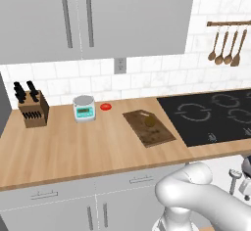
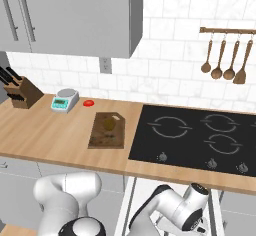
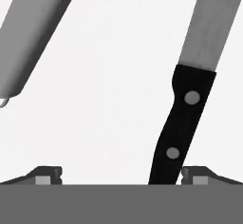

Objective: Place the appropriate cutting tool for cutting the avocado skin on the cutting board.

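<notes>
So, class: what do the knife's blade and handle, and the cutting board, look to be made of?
Knife: the blade looks like matte grey steel, flat and even; the handle is glossy black with two pale rivets, plastic or lacquered wood. Cutting board: dark brown wood, judging by its mottled grain.

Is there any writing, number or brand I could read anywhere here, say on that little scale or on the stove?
No text can be read in any view.
Small white kitchen scale: its blue-green display is lit, but any figures are too small and blurred to read.
Black glass stovetop panel: white ring markings and small knob symbols along the front, no legible signs.
Black knife handle with two silver rivets: no brand mark.
</notes>
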### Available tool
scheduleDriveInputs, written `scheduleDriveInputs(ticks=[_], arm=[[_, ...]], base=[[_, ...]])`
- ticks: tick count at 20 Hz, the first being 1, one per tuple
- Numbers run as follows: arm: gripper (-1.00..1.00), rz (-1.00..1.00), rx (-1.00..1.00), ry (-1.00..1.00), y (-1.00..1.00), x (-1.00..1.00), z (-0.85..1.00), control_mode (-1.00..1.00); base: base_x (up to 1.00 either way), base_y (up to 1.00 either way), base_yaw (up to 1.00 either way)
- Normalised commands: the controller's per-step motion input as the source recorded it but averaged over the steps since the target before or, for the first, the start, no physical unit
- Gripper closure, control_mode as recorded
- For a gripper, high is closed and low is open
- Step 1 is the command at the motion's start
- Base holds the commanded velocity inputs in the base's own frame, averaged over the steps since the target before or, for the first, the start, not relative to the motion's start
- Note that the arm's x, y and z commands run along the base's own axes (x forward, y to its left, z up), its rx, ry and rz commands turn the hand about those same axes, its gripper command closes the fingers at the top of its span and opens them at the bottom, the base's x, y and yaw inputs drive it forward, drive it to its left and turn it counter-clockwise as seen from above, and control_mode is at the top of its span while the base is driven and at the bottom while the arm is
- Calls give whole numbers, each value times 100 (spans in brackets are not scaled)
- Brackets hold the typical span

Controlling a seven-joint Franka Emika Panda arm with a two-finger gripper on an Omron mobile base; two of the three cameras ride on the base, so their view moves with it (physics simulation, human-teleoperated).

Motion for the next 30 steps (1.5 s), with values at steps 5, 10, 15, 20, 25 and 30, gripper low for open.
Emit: scheduleDriveInputs(ticks=[5,10,15,20,25,30], arm=[[-100,0,0,0,-10,10,-17,-100],[-100,0,0,0,-20,7,-15,-100],[100,0,0,0,-6,0,-35,-100],[100,0,0,0,12,0,-26,-100],[100,0,0,0,30,-13,6,-100],[100,0,-8,0,11,-27,59,-100]], base=[[0,0,0],[0,0,0],[0,0,0],[0,0,0],[0,0,0],[0,0,0]])
